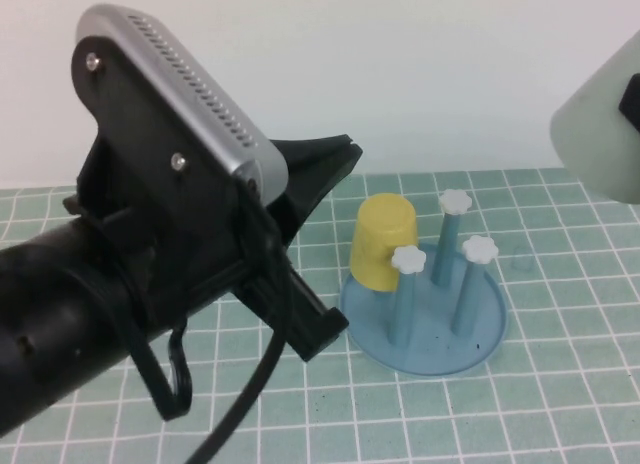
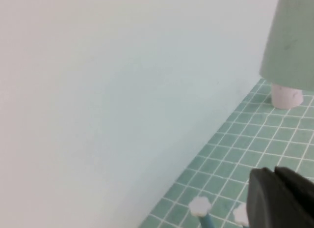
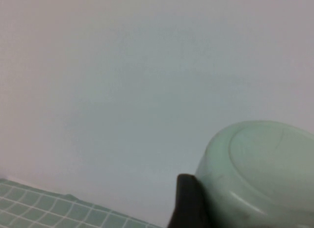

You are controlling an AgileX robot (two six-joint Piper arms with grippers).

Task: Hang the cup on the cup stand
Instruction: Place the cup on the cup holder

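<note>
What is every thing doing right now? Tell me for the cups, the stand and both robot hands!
cup: held up in the air by the right gripper, off the stand
yellow cup: upside down on a peg of the stand
cup stand: upright on the table, three pegs free
left gripper: shut, empty, raised left of the stand
right gripper: shut on the cup

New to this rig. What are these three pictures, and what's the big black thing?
It is a two-armed robot at a tiled table. The high view looks down from the robot's side; the other two come from wrist cameras. The black bulk is the left arm, raised near the camera, its left gripper shut and empty. At the right edge, the right gripper holds a mint-green cup in the air. On the table stands a blue cup stand with a yellow cup upside down on one peg.
</note>
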